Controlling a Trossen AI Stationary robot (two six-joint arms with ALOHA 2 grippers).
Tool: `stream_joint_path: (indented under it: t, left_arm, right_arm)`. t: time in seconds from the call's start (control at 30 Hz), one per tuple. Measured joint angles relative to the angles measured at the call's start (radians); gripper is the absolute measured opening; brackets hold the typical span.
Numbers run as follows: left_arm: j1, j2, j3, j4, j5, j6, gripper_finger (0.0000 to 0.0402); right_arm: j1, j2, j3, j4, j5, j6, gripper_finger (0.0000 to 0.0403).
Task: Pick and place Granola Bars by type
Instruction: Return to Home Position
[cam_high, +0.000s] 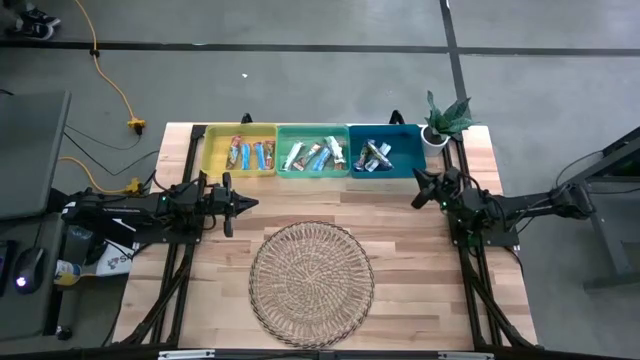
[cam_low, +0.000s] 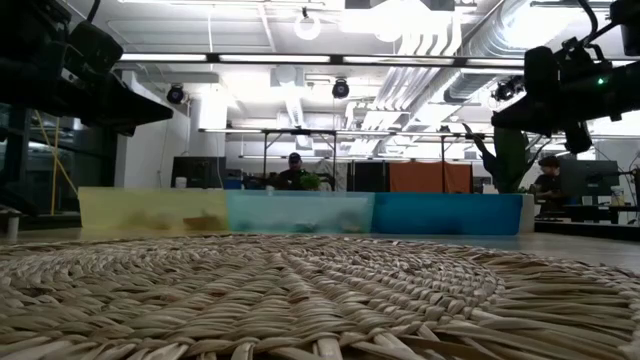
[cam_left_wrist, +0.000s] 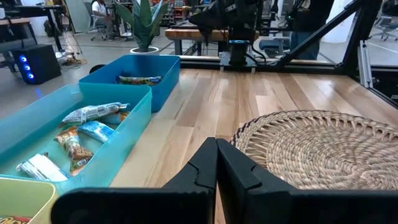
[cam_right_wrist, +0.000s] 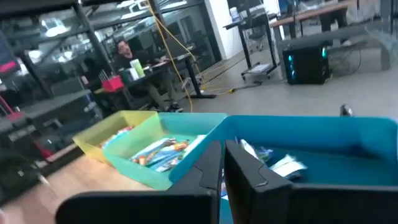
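Both level, inward: left tool (cam_high: 250, 204), right tool (cam_high: 417, 190).

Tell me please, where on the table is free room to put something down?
Bare wood runs between the three bins and the woven mat, from left gripper to right gripper. The mat carries nothing. The bins still have room beside the bars.

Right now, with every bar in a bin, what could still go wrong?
The right gripper, shut, sits close to the blue bin and the potted plant; a wide swing might knock either. The left gripper, also shut, hangs near the wicker mat; moving low could snag its edge.
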Motion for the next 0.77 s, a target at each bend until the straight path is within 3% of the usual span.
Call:
stream_joint_path:
  t: [0.33,0.77]
  left_arm:
    - [0.0,0.0,0.0,0.0,0.0,0.0,0.0]
    - [0.0,0.0,0.0,0.0,0.0,0.0,0.0]
  right_arm:
    - [0.0,0.0,0.0,0.0,0.0,-0.212,0.0]
    - [0.0,0.0,0.0,0.001,-0.001,-0.242,0.0]
